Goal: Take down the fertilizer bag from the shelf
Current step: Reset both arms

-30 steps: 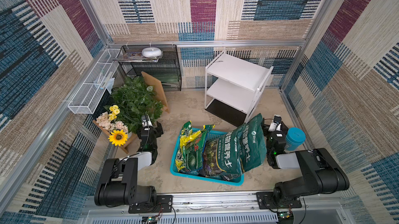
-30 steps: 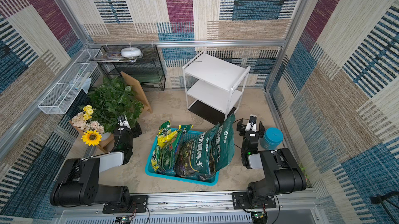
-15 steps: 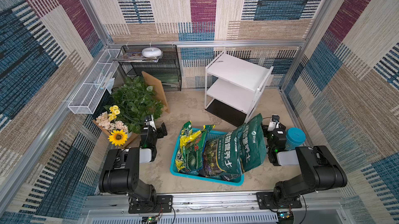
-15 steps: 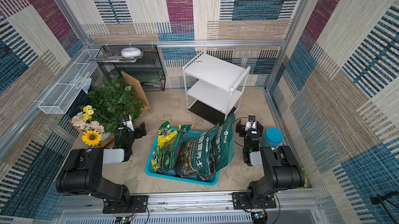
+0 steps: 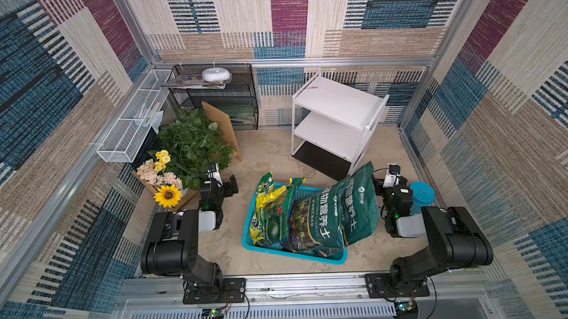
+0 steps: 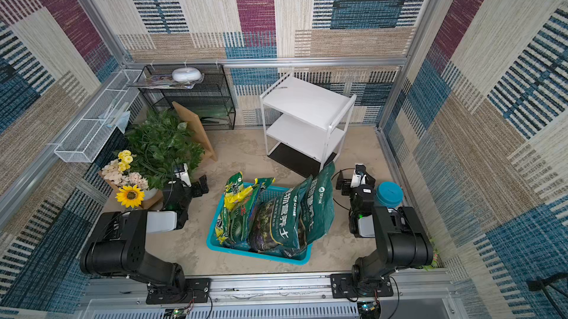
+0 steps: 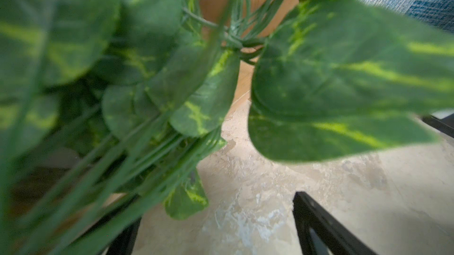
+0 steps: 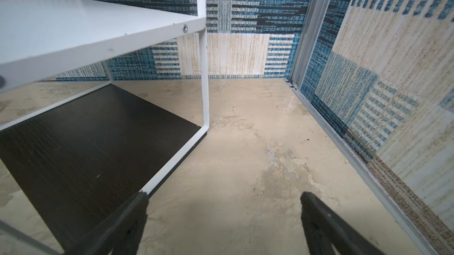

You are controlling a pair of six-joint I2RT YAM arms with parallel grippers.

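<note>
Over sandy floor (image 5: 270, 154), finds shelf (image 5: 338, 99) bare, fertilizer bags (image 5: 325, 219) propped by near basket (image 5: 276, 248) walls, left gripper (image 7: 213, 214) and right gripper (image 8: 224, 197) agape, empty.

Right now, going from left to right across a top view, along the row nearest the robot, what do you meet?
In a top view: sunflower → left gripper → blue basket → right gripper → teal container.
</note>
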